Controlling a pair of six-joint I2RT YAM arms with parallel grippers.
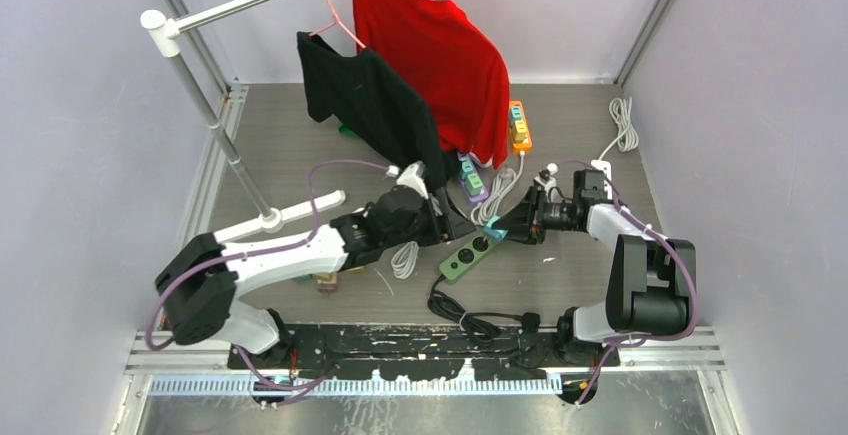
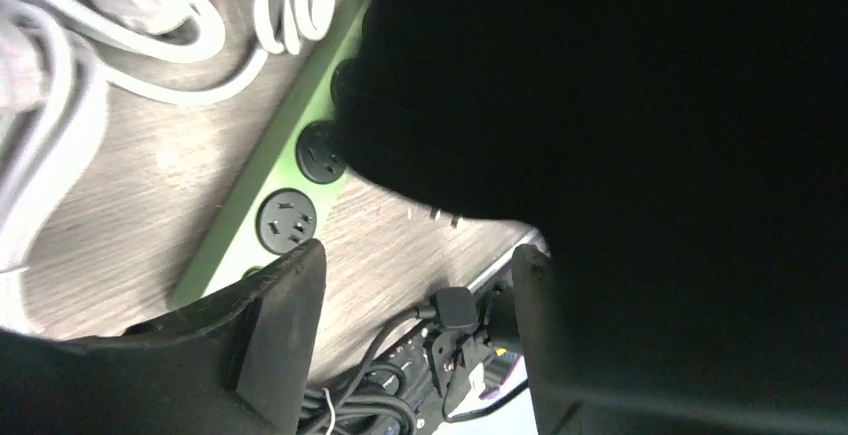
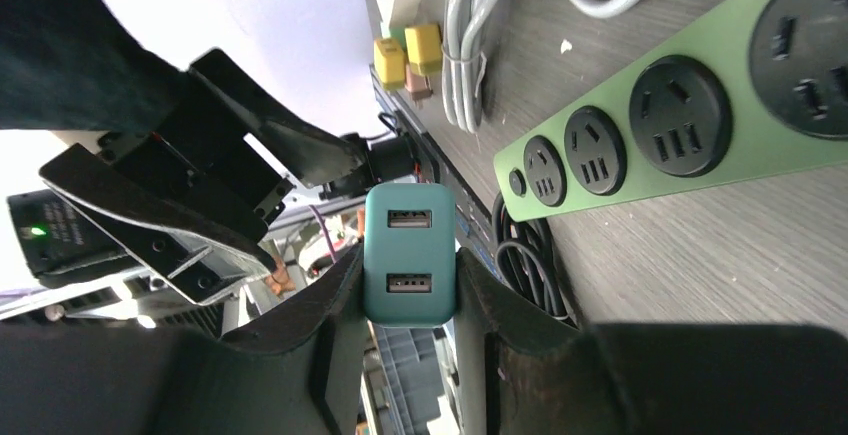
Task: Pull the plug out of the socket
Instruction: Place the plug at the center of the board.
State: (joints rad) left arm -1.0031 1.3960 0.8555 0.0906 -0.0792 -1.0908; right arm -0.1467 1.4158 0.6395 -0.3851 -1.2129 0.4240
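Between the two black fingers (image 3: 335, 325) of the right gripper (image 3: 410, 273) sits the teal rectangular plastic plug (image 3: 410, 253), clamped by its long sides. Its face is turned to the right wrist camera and carries two USB ports, one above the other, each with a pale insert. Corners are rounded and the finish is matt. The prongs are just visible in the left wrist view.

From above, the plug (image 1: 491, 227) is at mid-table, just over the far end of the long green power strip (image 1: 470, 253). In the right wrist view the plug stands apart from that strip (image 3: 641, 140), whose round black sockets run in a row along its top face. A black cable leaves the strip's near end and coils toward the arm bases.

The left gripper (image 2: 415, 290) has its jaws spread wide with nothing between them. Below it lie bare table and the strip (image 2: 262, 177). From above, it sits just left of the plug, close to the right gripper without a visible touch.

The black garment on the pink hanger (image 1: 370, 105) hangs over the left wrist and blacks out much of that camera's picture. White cable bundles (image 1: 497, 190) lie on the grey wood-grain table (image 1: 290, 155) beyond the strip.
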